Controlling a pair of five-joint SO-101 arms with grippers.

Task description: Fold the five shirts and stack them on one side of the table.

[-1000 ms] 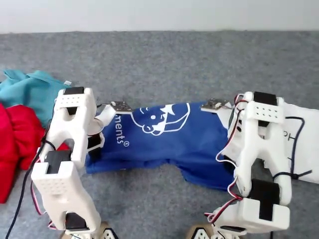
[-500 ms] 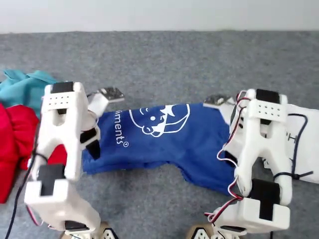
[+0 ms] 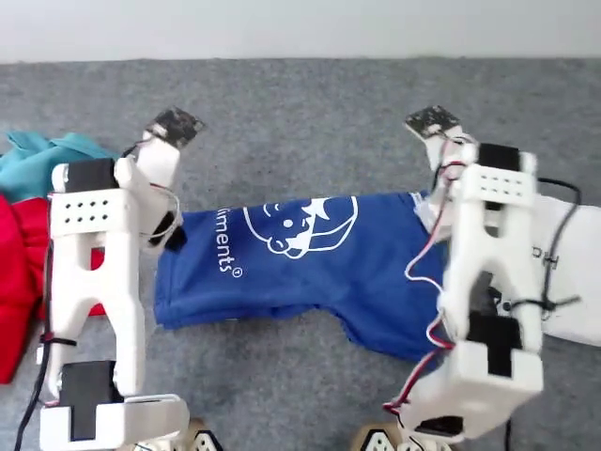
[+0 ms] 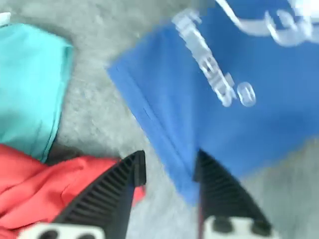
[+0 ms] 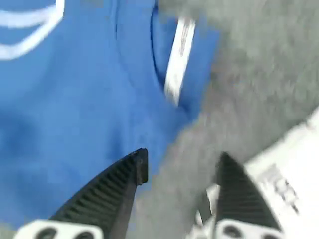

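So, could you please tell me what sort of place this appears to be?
Probably a robotics lab bench for folding trials: a grey carpeted table, a left arm and right arm, and a blue shirt laid out near a red shirt, teal shirt and white shirt.

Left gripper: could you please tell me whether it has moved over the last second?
Yes. In the high view the left gripper has moved toward the blue shirt's far-left corner, going farther away and slightly leftward.

A blue shirt (image 3: pixel 310 272) with white print, teal shirt (image 3: pixel 42 164), red shirt (image 3: pixel 23 272), white shirt (image 3: pixel 573 272), grey table (image 3: pixel 310 122).
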